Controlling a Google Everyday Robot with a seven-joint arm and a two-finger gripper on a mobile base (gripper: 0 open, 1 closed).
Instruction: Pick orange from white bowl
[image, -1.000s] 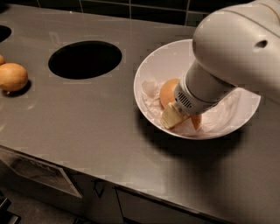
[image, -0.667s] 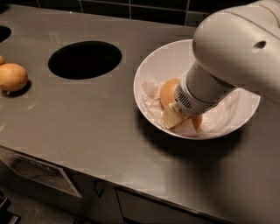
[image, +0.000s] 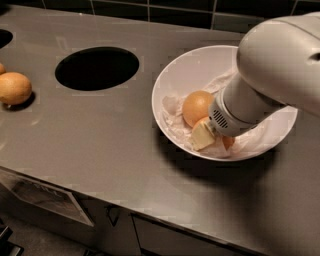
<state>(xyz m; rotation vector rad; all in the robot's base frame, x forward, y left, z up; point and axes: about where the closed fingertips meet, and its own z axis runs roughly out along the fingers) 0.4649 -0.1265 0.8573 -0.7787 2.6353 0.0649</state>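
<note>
At the far left of the grey counter (image: 100, 145) lies a dull yellow-tan fruit (image: 14, 88), with the edge of another just showing beside it at the frame border. To its right, well apart from it, is a dark round hole (image: 97, 68) cut in the counter top.

Further right stands the white bowl (image: 167, 80), lined with crumpled white paper (image: 172, 109). On the paper in the bowl's left half sits a paler yellowish-orange fruit (image: 196, 106). Just right of it and touching it is the orange (image: 228, 143), low in the bowl toward the near rim and mostly covered, with only slivers of reddish skin showing.

The arm (image: 280, 55) comes in from the upper right as a bulky, pale, rounded link. It narrows to a cylindrical wrist (image: 235, 111) that slopes down and leftward over the bowl's right side. The gripper (image: 208, 136) at its end is down inside the bowl, right at the orange and close against the paler fruit. Whether it is clamped on the orange or only set around it cannot be told, since the wrist hides most of it.
</note>
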